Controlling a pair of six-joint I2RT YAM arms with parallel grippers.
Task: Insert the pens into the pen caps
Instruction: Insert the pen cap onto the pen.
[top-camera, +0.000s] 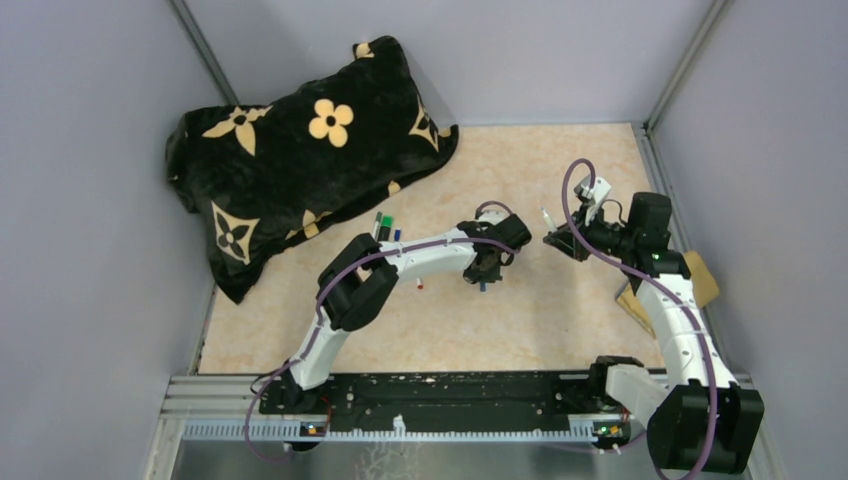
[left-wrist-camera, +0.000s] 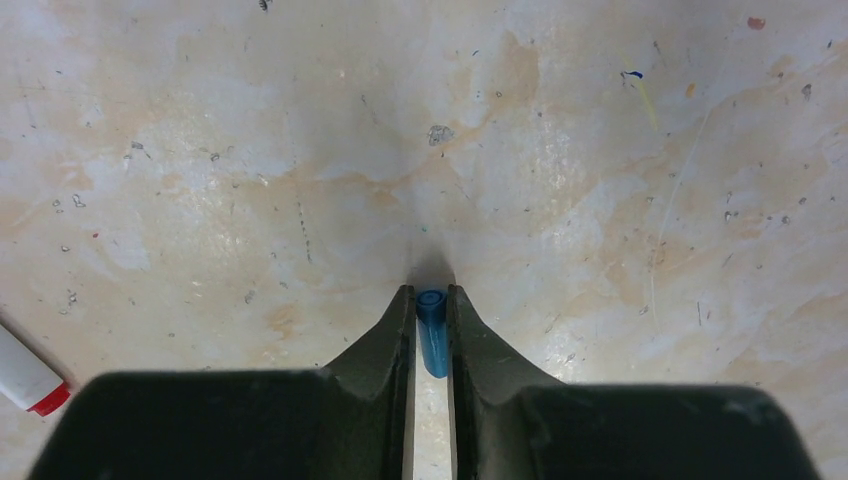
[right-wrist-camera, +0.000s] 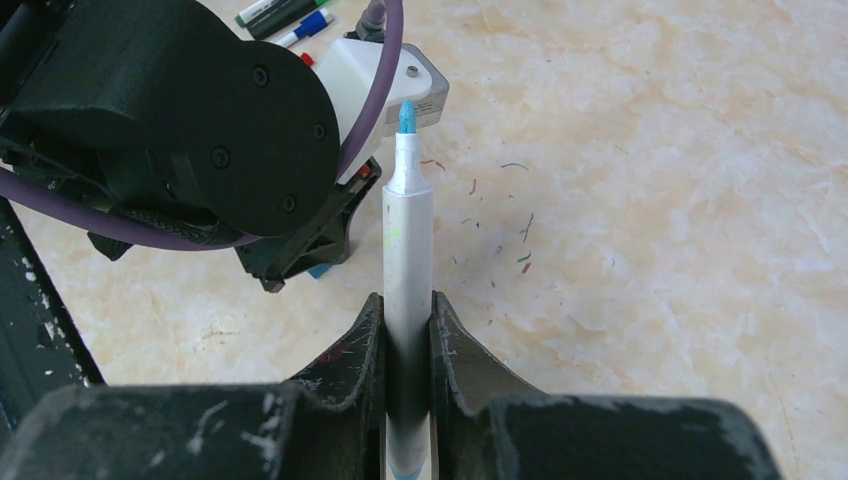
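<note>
My left gripper is shut on a small blue pen cap, which lies roughly flat between its fingers, close above the table. In the top view this gripper hangs mid-table with the cap at its tip. My right gripper is shut on a white pen whose bare blue tip points away toward the left arm's wrist. The right gripper sits just right of the left one, apart from it. More pens lie in a small group left of centre.
A black cushion with tan flowers fills the back left. A tan cardboard box lies by the right wall under my right arm. A pen with a red end lies on the table near the left gripper. Grey walls enclose the table.
</note>
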